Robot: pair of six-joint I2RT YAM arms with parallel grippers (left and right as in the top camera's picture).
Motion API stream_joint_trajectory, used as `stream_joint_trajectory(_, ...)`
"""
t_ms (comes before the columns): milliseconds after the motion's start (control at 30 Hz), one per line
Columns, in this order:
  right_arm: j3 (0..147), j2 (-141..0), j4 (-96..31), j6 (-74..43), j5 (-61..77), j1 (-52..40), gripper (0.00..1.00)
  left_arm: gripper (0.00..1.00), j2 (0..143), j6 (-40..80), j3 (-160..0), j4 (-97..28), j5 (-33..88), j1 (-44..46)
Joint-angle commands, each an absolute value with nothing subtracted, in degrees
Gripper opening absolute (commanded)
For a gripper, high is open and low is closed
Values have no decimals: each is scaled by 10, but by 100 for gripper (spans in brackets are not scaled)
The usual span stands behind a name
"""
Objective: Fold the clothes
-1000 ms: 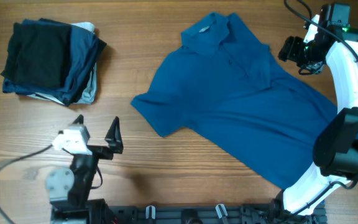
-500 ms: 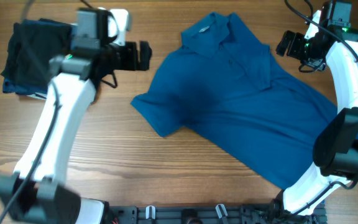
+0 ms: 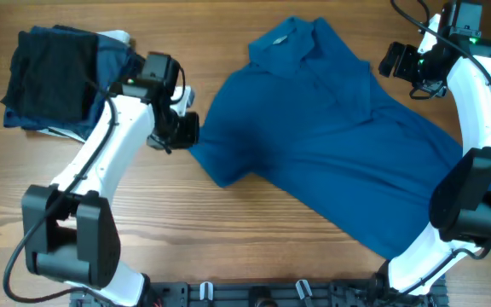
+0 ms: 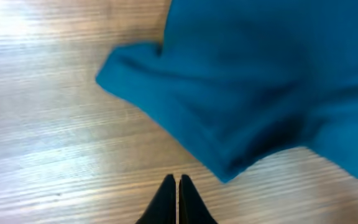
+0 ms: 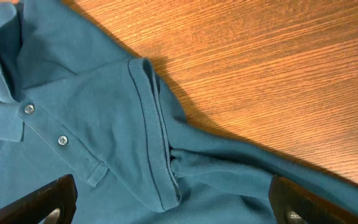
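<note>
At the far left of the table, a stack of folded garments, black over navy and pale grey, is seen lying apart from the work. Just right of it, the left gripper is held low over bare wood with its fingers pressed together and nothing between them. The hem of the near sleeve lies just ahead and is not touched. The medium-blue polo shirt is spread face up across the middle and right of the table, collar towards the far edge and body running diagonally to the near right. No fold is judged to have been made, as the body lies at full length, so the whole task is left. At the right, the right gripper is held above the other sleeve, which is bunched beside the placket. Its fingers are set wide apart and nothing is grasped.
</note>
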State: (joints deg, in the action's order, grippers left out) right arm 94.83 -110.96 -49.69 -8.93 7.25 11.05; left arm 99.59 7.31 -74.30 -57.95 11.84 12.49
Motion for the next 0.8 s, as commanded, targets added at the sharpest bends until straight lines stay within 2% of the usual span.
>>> stream_joint_trajectory(0, 952, -1104, -495, -90, 74, 109, 100, 4, 999, 110, -679, -512, 124, 145)
stream_joint_trajectory(133, 952, -1104, -495, -90, 74, 109, 100, 4, 1001, 110, -643, -430, 111, 161)
stream_joint_trajectory(533, 952, -1104, -495, -90, 74, 109, 100, 4, 1084, 109, -636, -331, 88, 167)
stream_joint_trajectory(767, 952, -1104, -495, -90, 74, 109, 100, 4, 1104, 125, -636, -413, 51, 167)
